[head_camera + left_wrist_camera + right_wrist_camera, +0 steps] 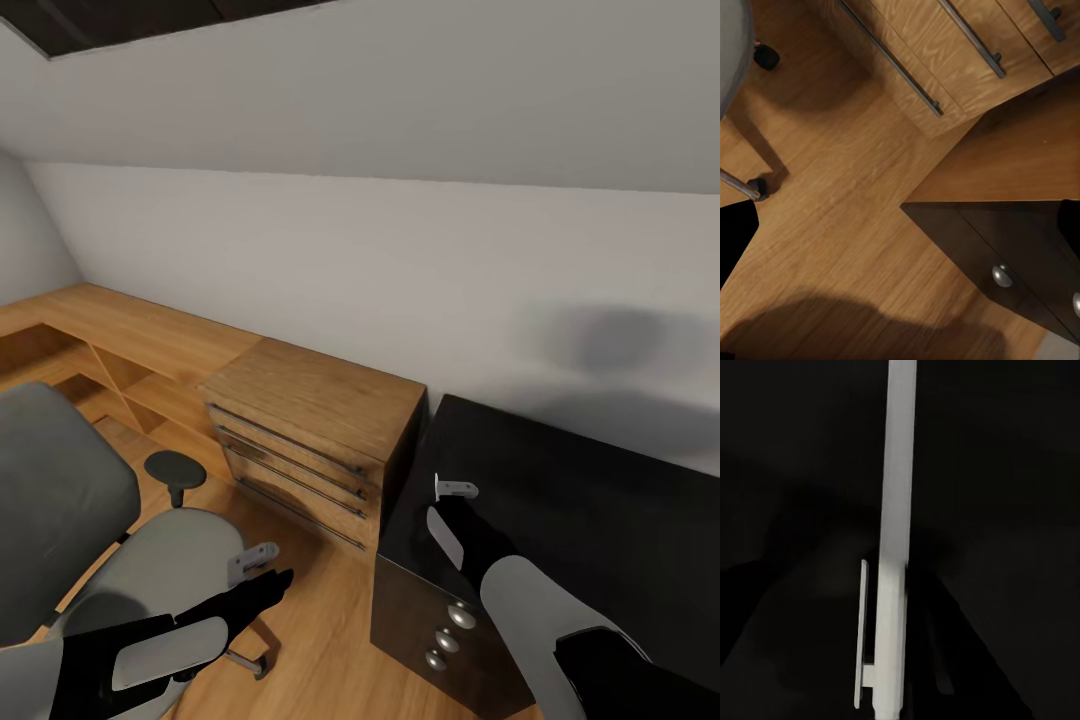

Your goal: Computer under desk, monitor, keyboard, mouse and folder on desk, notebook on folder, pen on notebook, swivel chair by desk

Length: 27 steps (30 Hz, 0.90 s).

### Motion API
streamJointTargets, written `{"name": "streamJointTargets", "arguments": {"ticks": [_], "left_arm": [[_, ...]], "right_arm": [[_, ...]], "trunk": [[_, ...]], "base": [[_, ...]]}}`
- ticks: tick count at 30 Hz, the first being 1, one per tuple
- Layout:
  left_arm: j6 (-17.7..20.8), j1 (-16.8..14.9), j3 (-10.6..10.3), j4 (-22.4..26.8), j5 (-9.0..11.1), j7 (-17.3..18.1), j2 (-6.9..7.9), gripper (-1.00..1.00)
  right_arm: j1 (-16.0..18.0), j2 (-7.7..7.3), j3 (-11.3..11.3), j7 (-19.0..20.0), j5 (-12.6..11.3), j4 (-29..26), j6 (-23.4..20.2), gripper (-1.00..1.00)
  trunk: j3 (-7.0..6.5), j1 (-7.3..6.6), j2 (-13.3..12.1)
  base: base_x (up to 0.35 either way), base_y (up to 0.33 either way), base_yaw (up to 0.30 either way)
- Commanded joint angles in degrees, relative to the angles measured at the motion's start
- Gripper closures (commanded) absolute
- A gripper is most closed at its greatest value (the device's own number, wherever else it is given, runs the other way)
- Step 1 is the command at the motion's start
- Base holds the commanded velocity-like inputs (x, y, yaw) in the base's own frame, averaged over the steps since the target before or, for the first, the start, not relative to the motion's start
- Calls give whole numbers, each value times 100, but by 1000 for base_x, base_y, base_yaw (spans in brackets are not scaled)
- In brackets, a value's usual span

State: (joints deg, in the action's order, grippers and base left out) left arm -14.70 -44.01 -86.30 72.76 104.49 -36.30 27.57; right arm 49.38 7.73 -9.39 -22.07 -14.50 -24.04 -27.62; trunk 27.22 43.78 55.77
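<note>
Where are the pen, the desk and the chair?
pen [898, 510], right wrist view, middle of its shaft.
desk [600, 500], head view, bare black top.
chair [60, 480], head view, grey backrest.

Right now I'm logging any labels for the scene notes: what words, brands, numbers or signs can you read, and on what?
None: no text, brand, number or sign shows in any view.
The desk, its drawer knobs, the dresser, the chair and the wall are all unmarked.
The pen in the right gripper is plain white, with no print.
</note>
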Motion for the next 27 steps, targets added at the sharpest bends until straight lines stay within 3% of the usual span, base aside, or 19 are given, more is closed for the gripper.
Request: {"name": "streamJointTargets", "arguments": {"ticks": [1, 27], "left_arm": [[-38, -11, -18, 11, 36, -9, 3, -100], [-33, -11, -18, 2, 36, -9, 3, -100]], "right_arm": [[1, -10, -45, -60, -1, 34, -51, 100], [1, -25, -21, -23, -38, 20, -127, 100]], "trunk": [[8, 2, 4], [8, 2, 4]], "base": [[0, 0, 0], [0, 0, 0]]}}
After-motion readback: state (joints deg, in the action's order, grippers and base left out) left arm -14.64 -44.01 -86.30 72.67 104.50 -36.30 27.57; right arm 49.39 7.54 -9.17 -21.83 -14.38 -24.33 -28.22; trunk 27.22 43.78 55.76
